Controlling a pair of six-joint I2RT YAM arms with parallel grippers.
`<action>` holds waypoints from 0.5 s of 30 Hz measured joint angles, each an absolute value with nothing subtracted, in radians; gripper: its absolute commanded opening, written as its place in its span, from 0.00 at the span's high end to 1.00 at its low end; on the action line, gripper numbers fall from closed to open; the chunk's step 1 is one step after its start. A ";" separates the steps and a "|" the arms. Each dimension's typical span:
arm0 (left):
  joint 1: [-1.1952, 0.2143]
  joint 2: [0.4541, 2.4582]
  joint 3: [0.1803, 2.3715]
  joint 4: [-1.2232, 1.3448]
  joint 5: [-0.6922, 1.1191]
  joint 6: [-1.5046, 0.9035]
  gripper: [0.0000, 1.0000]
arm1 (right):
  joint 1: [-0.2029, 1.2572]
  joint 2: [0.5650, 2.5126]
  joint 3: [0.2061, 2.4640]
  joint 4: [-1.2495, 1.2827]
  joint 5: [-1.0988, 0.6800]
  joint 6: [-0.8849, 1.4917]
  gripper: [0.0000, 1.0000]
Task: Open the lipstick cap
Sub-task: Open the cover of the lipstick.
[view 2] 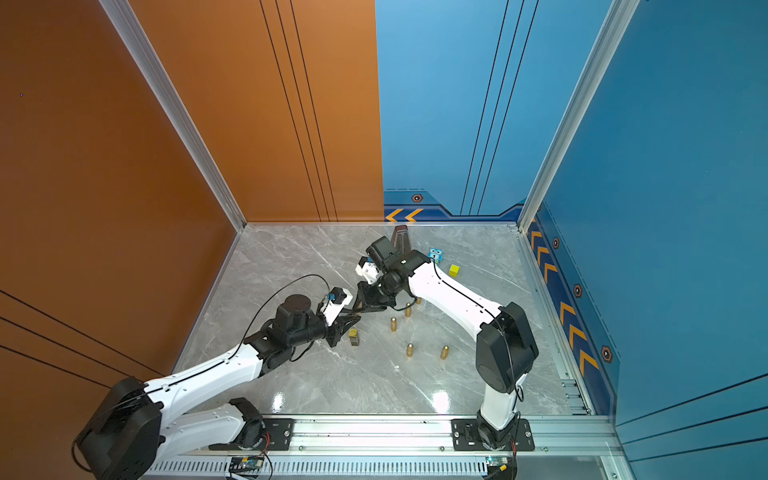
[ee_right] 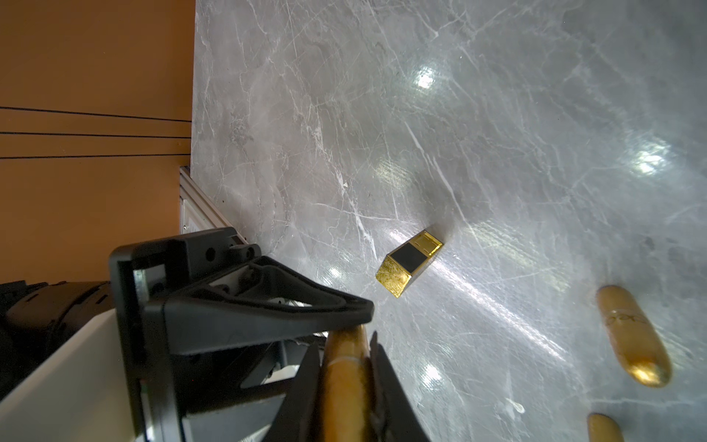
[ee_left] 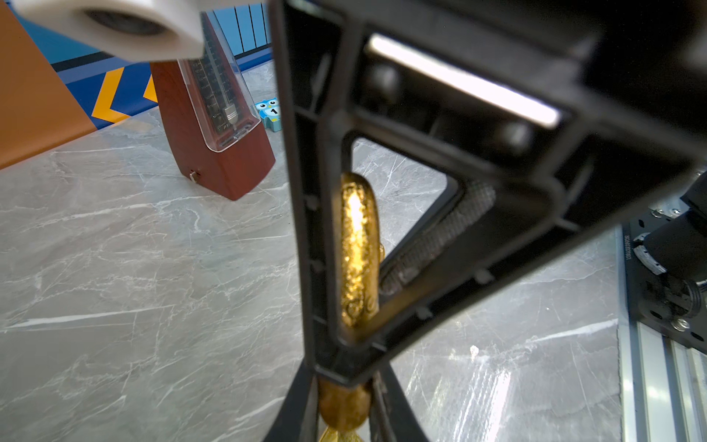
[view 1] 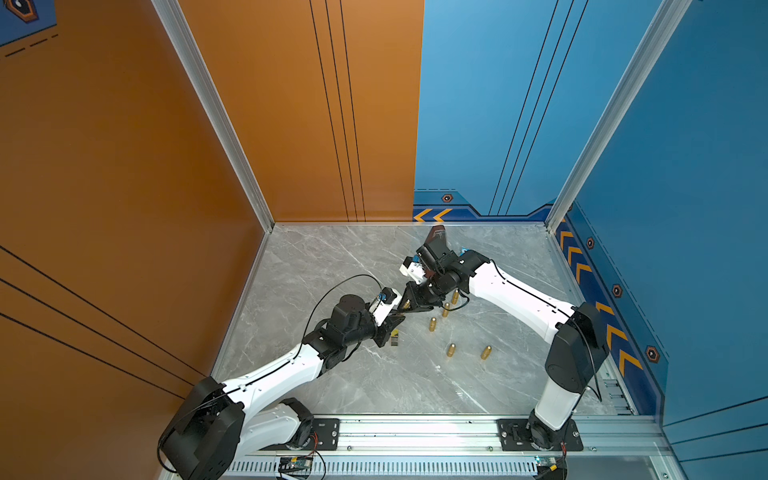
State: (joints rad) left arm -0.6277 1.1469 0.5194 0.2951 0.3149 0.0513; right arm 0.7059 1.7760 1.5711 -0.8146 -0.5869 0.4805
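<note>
Above the tabletop [view 1: 374,386], both the left jaws and the right jaws were clamped tight on opposite ends of one gold lipstick [ee_left: 357,248].

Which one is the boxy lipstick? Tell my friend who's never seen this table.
On the grey marble table, find the left gripper near the middle. Just beside its tip, on the side nearer the robot's base, sits the square lipstick. Its neighbours to the right are round lipsticks, all gold and bullet-shaped; only this one is boxy, gold with black.
</note>
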 measured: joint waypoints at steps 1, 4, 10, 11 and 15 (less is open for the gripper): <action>-0.628 1.147 0.519 0.296 0.307 0.047 1.00 | 0.706 1.771 1.571 -0.811 -0.583 0.484 0.66; -0.629 1.147 0.519 0.296 0.284 0.034 1.00 | 0.707 1.752 1.571 -0.797 -0.569 0.486 0.58; -0.629 1.136 0.508 0.295 0.247 0.010 1.00 | 0.707 1.707 1.543 -0.755 -0.546 0.487 0.49; -0.629 1.132 0.506 0.295 0.243 0.006 1.00 | 0.707 1.705 1.536 -0.747 -0.545 0.488 0.49; -0.630 1.125 0.505 0.295 0.236 -0.005 1.00 | 0.708 1.705 1.509 -0.714 -0.525 0.487 0.55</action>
State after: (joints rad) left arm -0.6304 1.1248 0.5053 0.2955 0.2356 -0.0048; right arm 0.7078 1.7054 1.5089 -0.7136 -0.5255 0.4870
